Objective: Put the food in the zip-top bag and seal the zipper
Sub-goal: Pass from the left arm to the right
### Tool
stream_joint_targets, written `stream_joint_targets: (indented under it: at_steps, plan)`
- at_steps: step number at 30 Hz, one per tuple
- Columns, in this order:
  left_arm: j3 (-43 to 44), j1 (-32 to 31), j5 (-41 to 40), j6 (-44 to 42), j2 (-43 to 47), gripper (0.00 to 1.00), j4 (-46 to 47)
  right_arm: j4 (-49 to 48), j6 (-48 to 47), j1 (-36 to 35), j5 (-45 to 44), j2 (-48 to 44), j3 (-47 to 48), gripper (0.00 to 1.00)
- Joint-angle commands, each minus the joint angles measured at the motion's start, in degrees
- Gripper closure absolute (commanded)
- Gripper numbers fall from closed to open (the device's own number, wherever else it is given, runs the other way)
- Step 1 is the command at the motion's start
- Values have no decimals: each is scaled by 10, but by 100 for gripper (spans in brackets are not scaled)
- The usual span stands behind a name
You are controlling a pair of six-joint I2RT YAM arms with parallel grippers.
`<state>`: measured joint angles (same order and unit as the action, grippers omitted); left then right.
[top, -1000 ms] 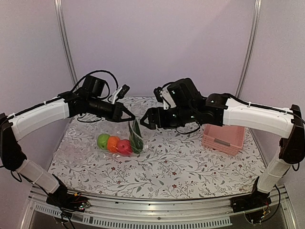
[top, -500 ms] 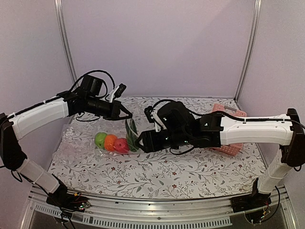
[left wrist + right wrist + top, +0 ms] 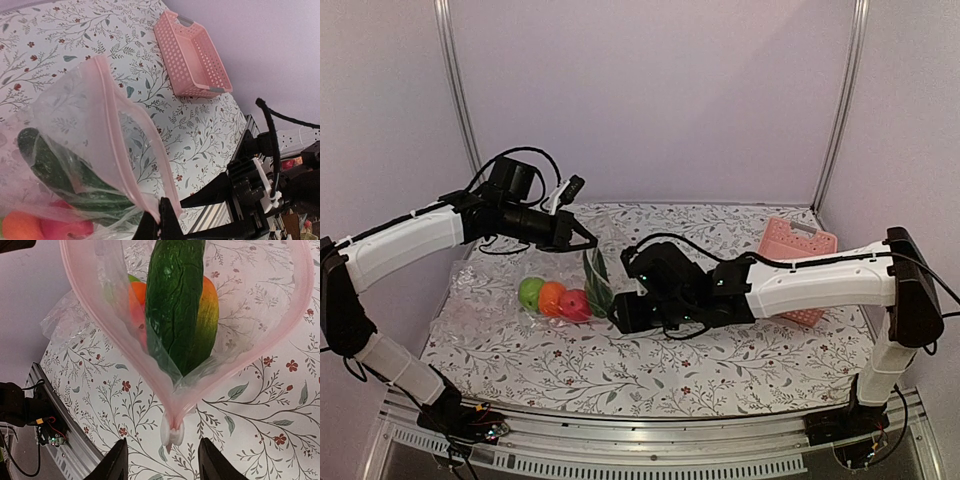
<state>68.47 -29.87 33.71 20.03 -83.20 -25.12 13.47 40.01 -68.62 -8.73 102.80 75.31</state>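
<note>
The zip-top bag (image 3: 570, 292) hangs tilted over the table with its mouth gaping. Inside are a green apple (image 3: 531, 292), an orange (image 3: 553, 297), a red apple (image 3: 576, 303), a dark cucumber (image 3: 175, 300) and a mango (image 3: 207, 315). My left gripper (image 3: 160, 220) is shut on the upper end of the pink zipper (image 3: 120, 130). At the lower end of the zipper (image 3: 115, 340) sits a white slider (image 3: 172, 432). My right gripper (image 3: 165, 460) stands just short of that slider, its fingers apart on either side and touching nothing.
A pink slatted basket (image 3: 800, 245) stands at the back right, behind my right arm. Hazy clear film (image 3: 460, 290) lies on the flowered tablecloth at the left. The metal rail (image 3: 650, 440) of the table's front edge runs below.
My right arm has swung down and left to the bag's lower end, its fingers narrowing, and has uncovered the back of the basket. The left gripper has kept its hold almost in place.
</note>
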Motion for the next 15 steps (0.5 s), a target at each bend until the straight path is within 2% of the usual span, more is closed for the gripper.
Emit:
stream_joint_targets:
  at_steps: [1, 5, 13, 15]
  plan:
    - [-5, 9, -7, -3, 9, 100, 6, -14, 7, -1, -18, 17, -1, 56]
    - [-5, 9, -7, -3, 9, 100, 6, -24, 5, -1, -19, 24, 0, 66]
    - [-5, 8, -7, -4, 9, 100, 6, -24, -3, -1, -38, 36, 9, 92]
    - [-5, 9, -7, -4, 9, 100, 5, -24, -5, -1, -44, 38, 9, 95]
